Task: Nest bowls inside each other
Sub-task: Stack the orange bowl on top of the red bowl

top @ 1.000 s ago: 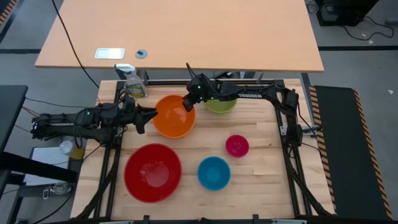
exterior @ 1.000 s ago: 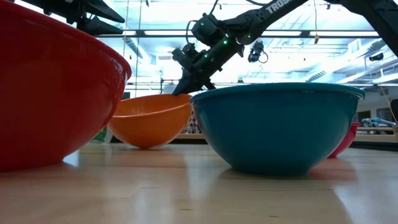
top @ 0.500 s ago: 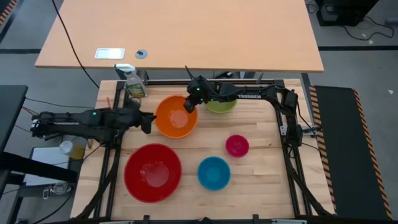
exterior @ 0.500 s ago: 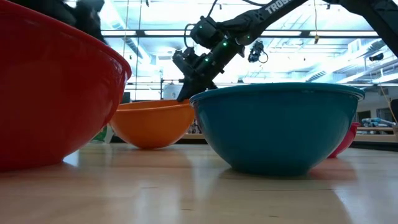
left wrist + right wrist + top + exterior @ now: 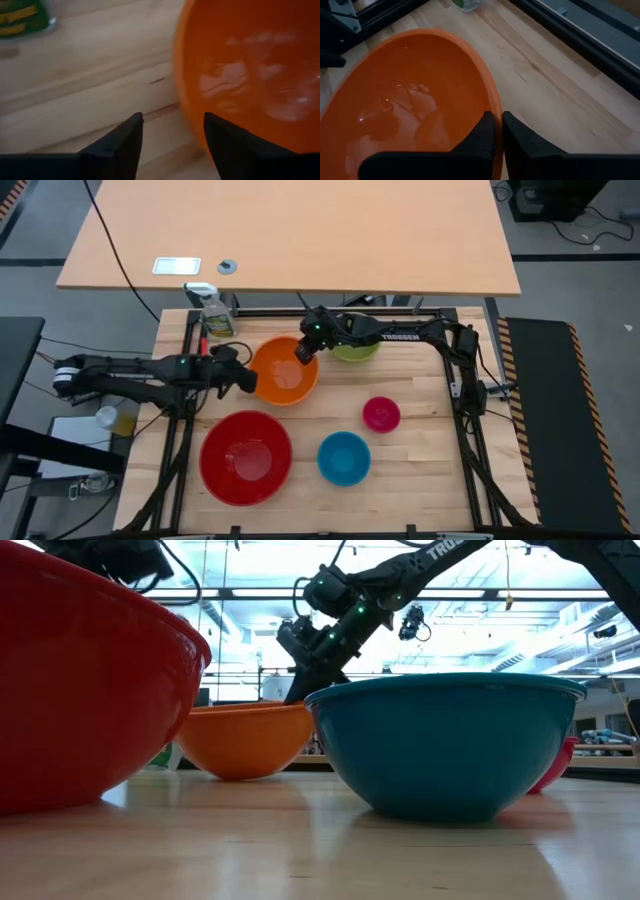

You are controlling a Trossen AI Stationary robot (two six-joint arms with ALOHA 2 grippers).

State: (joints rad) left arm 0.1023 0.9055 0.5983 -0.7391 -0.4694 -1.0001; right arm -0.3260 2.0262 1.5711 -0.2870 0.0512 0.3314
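The orange bowl (image 5: 285,372) sits upright and level on the table at the far middle. My right gripper (image 5: 303,351) is shut on its far rim. My left gripper (image 5: 243,379) is open at the bowl's left rim (image 5: 181,107), one finger over the table and one over the bowl's inside; I cannot tell whether either touches. The red bowl (image 5: 245,457), blue bowl (image 5: 344,457) and pink bowl (image 5: 381,414) each sit on their bases nearer the front. The green bowl (image 5: 358,350) is partly hidden behind my right arm. My right gripper pinches the orange bowl's rim (image 5: 491,102) at its far side, one finger inside the bowl and one outside. The fingers slant down from the table's far right side. The bowl rests level on its base (image 5: 240,772) on the table.
A spray bottle (image 5: 216,316) stands at the far left corner, close behind my left arm. The red bowl (image 5: 80,690) and blue bowl (image 5: 450,745) fill the front. Bare wood (image 5: 420,380) lies to the right of the pink bowl.
The orange bowl, tilted a second ago, has come down level on the table, my right gripper still on its rim. My left gripper has sunk and tipped downward beside the bowl's left rim.
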